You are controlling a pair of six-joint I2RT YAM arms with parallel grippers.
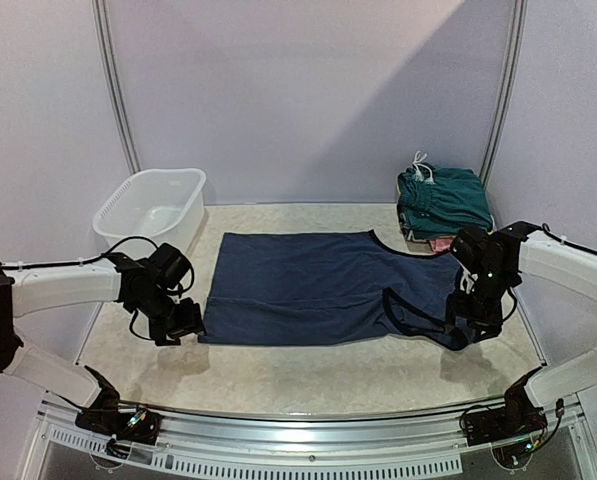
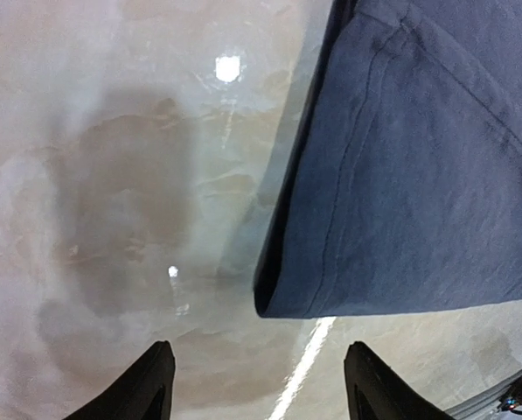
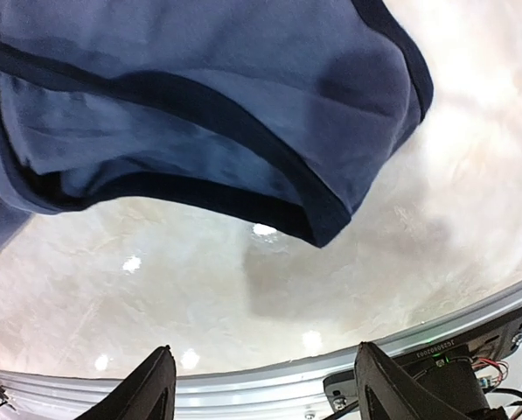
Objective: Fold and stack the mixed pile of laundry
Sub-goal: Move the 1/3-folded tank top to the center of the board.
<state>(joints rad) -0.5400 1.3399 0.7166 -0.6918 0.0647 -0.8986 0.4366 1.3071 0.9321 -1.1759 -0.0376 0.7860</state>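
top external view has a white tub (image 1: pixel 150 208) at the far left of the table (image 1: pixel 308 375). only its own white bottom shows inside it.

a navy shirt (image 1: pixel 318 290) lies spread out flat in the middle of the table. it has darker bands along its arm and neck holes. folded teal shorts (image 1: pixel 446 200) sit at the far right, well apart from the tub, with a white string (image 1: pixel 421 165) on top. a bit of pink cloth (image 1: pixel 440 243) peeks out from under the shorts.

the left gripper (image 1: pixel 183 325) is low, just beside the near left corner of the shirt. in the left wrist view its two fingers stand wide apart and hold nothing. the shirt corner lies just ahead of them, not between them.

the right gripper (image 1: pixel 475 320) is over the near right end of the shirt. in the right wrist view its fingers are wide apart too and hold nothing. the dark-banded edge of the shirt is ahead of them, and bare table shows between the tips.

the table is pale and cloudy like stone, and small lights shine on it. a metal rail (image 1: pixel 308 435) runs along the near edge. the walls (image 1: pixel 308 90) are plain and pale.
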